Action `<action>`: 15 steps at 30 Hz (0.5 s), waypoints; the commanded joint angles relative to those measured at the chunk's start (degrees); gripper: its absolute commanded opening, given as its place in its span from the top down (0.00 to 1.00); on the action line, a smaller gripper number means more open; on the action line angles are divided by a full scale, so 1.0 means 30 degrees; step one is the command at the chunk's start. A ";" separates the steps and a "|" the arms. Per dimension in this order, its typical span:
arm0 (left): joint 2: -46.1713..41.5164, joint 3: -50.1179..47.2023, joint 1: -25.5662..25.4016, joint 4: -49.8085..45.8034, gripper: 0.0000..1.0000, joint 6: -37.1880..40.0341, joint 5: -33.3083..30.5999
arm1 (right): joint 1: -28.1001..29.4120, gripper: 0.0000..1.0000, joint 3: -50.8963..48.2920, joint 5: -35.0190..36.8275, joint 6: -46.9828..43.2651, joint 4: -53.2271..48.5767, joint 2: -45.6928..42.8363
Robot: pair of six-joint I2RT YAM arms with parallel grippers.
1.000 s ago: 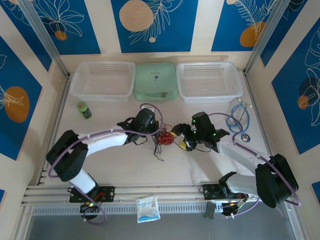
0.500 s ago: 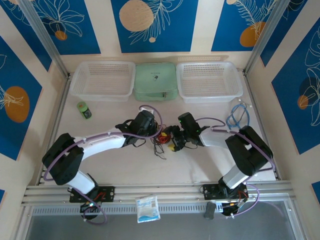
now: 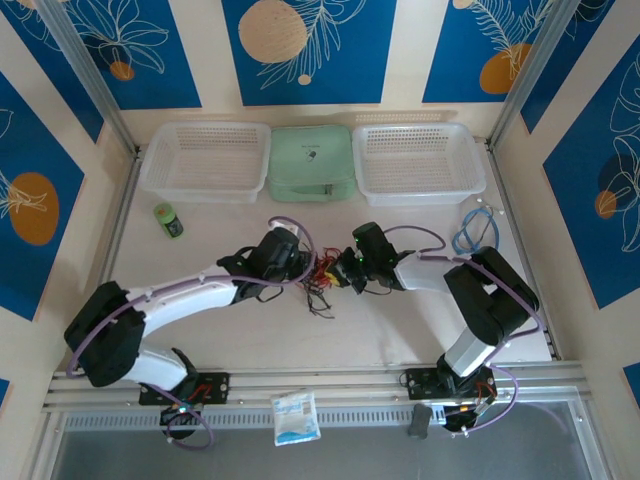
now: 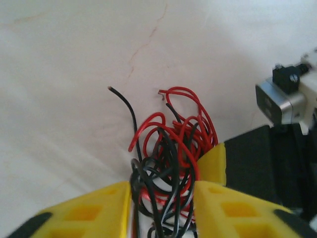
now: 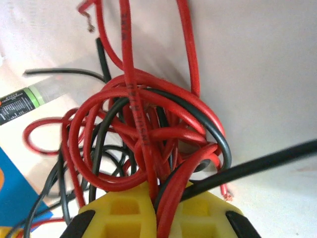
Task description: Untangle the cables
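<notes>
A: Noting cables [image 3: 322, 275], centre frame on worktop [image 3: 400, 330]: light, limp, tightly knotted, I judge.
B: Pincers?
A: Left pincer [image 4: 166, 173] opens by the bundle; right pincer [image 5: 157, 191] pinches red strands. Better hold: free ends.

We identify the left arm [image 3: 185, 298] and right arm [image 3: 428, 272]: white links, black joint housings, purple cables [image 3: 112, 312] alongside. The left pincer [image 4: 162, 188] and right pincer [image 5: 157, 193] carry yellow fingers [image 4: 94, 210] with rectangular recesses and black backing.
</notes>
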 commanded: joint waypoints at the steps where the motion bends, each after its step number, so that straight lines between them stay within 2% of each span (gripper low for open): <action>1: -0.1260 0.0144 -0.0190 -0.1350 0.38 0.0537 -0.0878 | 0.0184 1.00 -0.0248 0.1887 -0.6599 0.0503 -0.1957; 3: -0.1432 0.0282 -0.0162 -0.1722 0.26 0.0730 -0.1019 | 0.0354 1.00 -0.0703 0.2491 -0.9420 0.1043 -0.2941; 6: -0.1120 0.0274 -0.0104 -0.1562 0.16 0.0722 -0.0917 | 0.0445 1.00 -0.1389 0.2350 -1.2531 0.1999 -0.3917; 11: 0.0924 -0.0045 -0.0074 0.0888 0.14 0.0339 0.0464 | 0.0242 1.00 -0.2313 0.0395 -1.4537 0.4478 -0.3848; 15: 0.2361 -0.0592 -0.0037 0.3522 0.14 0.0744 0.1729 | -0.0165 1.00 -0.3002 -0.2117 -1.5102 0.6920 -0.3461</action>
